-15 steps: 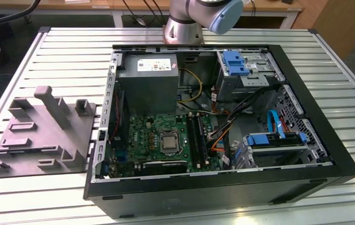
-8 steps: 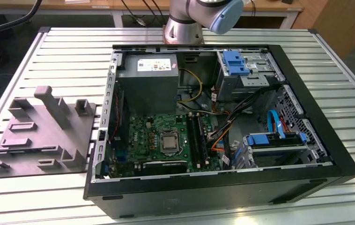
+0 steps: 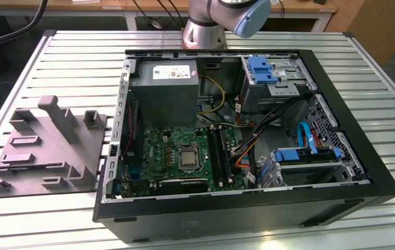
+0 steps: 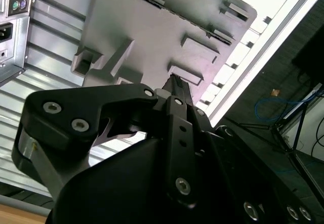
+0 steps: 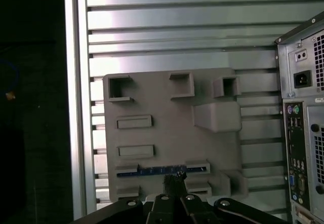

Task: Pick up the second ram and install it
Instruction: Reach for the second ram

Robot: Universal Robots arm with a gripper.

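While the black robot gripper [image 5: 173,179] hangs over the grey moulded plastic fixture tray [image 5: 167,127], the second ram [image 5: 152,170], a long narrow dark blue memory stick, stands on edge in a tray slot in line with it. Contact not confirmed; the gripper is pressed together. Judged progress: pick-up not yet done; seating in the green motherboard [image 3: 162,151] inside the open black computer case [image 3: 253,208] is left.

Matt grey plastic tray [image 3: 41,156]; shiny ribbed metal table [image 3: 364,57]; matt black gripper [image 4: 174,82]; matt black case [image 3: 239,221].
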